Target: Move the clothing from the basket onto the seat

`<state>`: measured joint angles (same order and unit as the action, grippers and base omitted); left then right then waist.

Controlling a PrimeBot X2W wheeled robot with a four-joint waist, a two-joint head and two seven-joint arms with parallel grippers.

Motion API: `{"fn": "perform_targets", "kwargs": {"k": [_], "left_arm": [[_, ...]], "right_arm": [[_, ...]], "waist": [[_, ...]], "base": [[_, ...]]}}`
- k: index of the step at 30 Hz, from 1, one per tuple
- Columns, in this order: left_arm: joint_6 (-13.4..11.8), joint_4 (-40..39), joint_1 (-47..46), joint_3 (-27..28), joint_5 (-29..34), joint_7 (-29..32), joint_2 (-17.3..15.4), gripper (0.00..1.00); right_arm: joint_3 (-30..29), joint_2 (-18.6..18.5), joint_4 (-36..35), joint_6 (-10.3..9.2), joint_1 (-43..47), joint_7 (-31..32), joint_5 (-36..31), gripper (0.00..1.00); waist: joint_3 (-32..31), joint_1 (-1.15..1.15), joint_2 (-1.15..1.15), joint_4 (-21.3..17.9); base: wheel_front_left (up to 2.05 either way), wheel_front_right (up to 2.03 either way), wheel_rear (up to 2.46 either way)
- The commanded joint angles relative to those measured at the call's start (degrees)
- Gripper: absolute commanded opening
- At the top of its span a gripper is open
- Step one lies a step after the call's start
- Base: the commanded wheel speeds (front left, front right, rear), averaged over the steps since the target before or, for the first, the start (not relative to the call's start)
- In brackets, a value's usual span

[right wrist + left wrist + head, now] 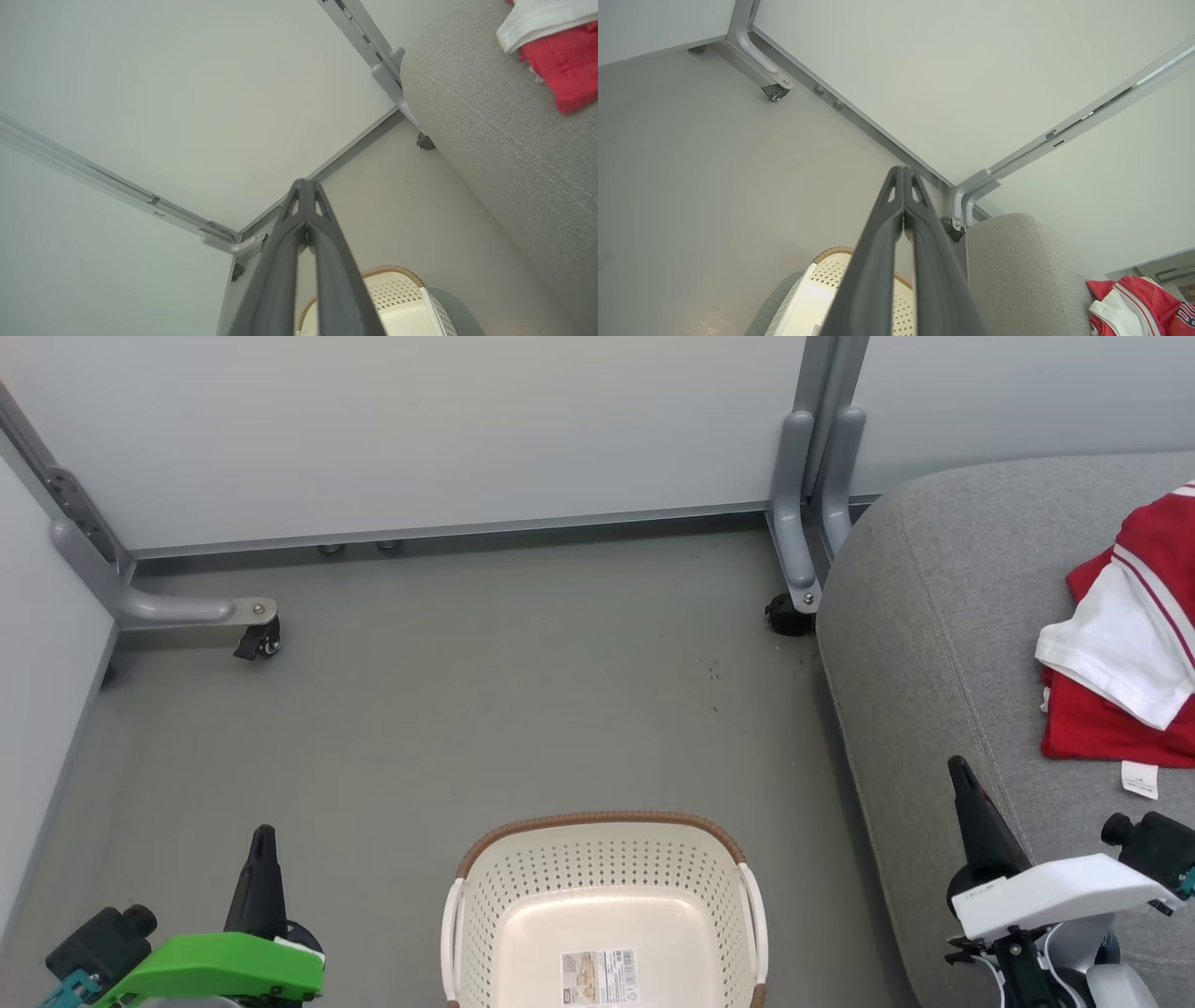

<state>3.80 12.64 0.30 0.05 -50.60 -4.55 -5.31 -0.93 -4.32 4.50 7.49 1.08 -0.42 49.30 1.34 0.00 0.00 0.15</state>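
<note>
While left gripper (263, 845) and right gripper (960, 777) sit shut, crumpled clothing (1131, 644) tops the grey fabric seat (934, 616).

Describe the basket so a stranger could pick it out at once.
Find the big grey seat on the right, where the red clothing lies. On the floor just left of it stands the basket. It alone is cream perforated plastic, with a brown woven-look rim and a label sticker inside.
</note>
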Motion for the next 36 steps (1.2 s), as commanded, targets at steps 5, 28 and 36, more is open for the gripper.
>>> {"fn": "perform_targets", "kwargs": {"k": [5,28,36], "left_arm": [[0.75,-0.45,-2.16,1.02,-4.64,1.15,0.02,0.00],[1.88,0.23,-4.03,3.11,-18.33,4.93,0.95,0.00],[2.27,0.45,-4.48,3.72,-22.50,6.01,1.25,0.00]], "right_arm": [[-0.31,-0.45,0.48,0.01,-1.85,0.52,4.96,0.00],[-1.22,-0.60,3.77,0.01,-3.94,2.04,19.95,0.00],[-1.54,-0.60,4.78,0.01,-4.44,2.55,24.38,0.00]], "waist": [[-0.07,0.00,0.00,-0.01],[-0.39,0.00,0.00,-0.05],[-0.50,0.00,0.00,-0.07]], "base": [[0.00,0.00,0.00],[0.00,0.00,0.00],[0.00,0.00,0.00]]}}
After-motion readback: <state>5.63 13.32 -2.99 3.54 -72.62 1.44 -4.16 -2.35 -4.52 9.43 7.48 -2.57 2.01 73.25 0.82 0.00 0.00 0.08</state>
